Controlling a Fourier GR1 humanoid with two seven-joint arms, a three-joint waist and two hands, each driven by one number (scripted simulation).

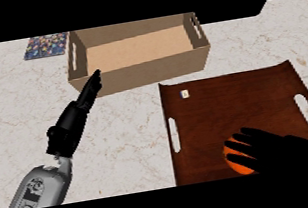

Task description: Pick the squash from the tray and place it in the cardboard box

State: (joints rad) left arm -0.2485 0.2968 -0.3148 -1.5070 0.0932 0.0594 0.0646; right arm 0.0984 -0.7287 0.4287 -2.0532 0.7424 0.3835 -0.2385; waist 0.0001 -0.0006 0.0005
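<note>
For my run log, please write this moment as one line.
right robot hand: open, over squash on tray | left robot hand: open, near box front | squash: not yet in box

The desk (138, 128) is pale cream marble with thin tan veins. The box (141, 72) is plain light brown, the tray (239, 102) dark reddish brown. The squash (234, 156) is orange. The left hand (82, 104) and right hand (283, 148) are black. A mat (47, 45) shows many-coloured speckles.

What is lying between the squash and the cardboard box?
In the head view, mostly bare tray separates the squash from the cardboard box; only a small white object sits near the tray's far-left corner, then a strip of counter.
</note>
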